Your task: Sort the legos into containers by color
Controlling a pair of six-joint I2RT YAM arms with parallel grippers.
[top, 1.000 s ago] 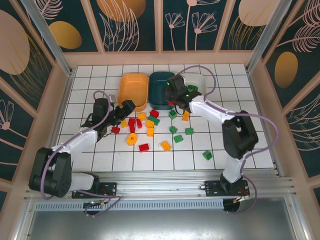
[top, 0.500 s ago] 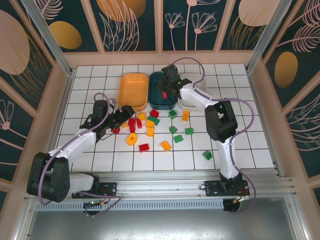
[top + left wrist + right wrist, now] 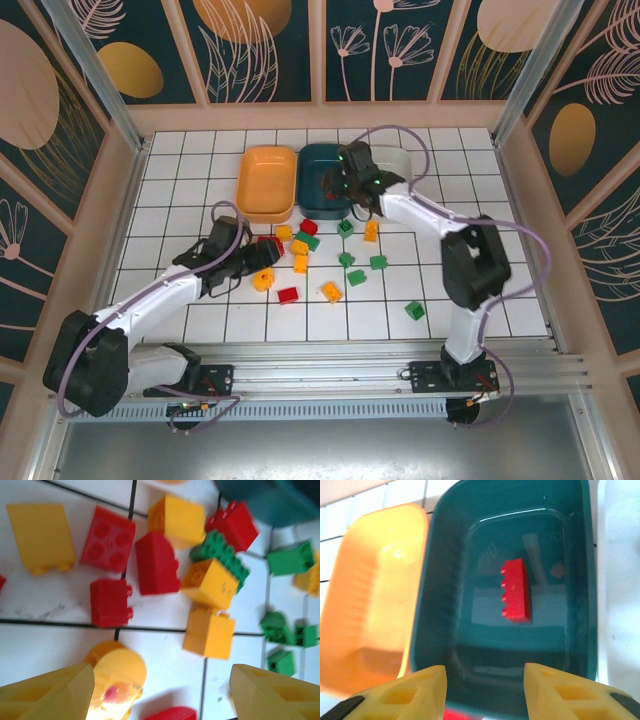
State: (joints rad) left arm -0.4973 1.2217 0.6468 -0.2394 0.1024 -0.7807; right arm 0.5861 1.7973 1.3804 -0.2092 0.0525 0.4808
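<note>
1. left fingers (image 3: 60, 692) are spread apart with nothing held. Only the tips are in frame; the rest is cut off at the bottom edge.
2. Between them on the bench (image 3: 160, 650) is a yellow rounded piece (image 3: 120, 672), just beside the finger at frame left. It is glared and blurred, so its studs are unreadable.
3. A red piece (image 3: 172, 714) also lies between the tips, cut off by the bottom edge; I cannot tell its shape.
4. Ahead of the left fingers lie the loose legos: red bricks (image 3: 107, 537), yellow bricks (image 3: 209, 630) and green bricks (image 3: 287, 557). The green ones sit toward the other finger's side. One green brick in the cluster is partly covered by a yellow one.
5. Far ahead, a corner of the teal bowl (image 3: 260, 500) is blurred and cut off.
6. right fingers (image 3: 405, 695) are spread apart and empty, over the teal bowl's near rim.
7. A red brick (image 3: 515, 591) lies inside that bowl, ahead of the gap between the fingers.
8. The orange bowl (image 3: 365, 605) is just beside the teal bowl, past the left-frame finger, with its edge cropped.
9. The white bowl (image 3: 620, 580) shows as a sliver past the other finger; its contents are hidden.
</note>
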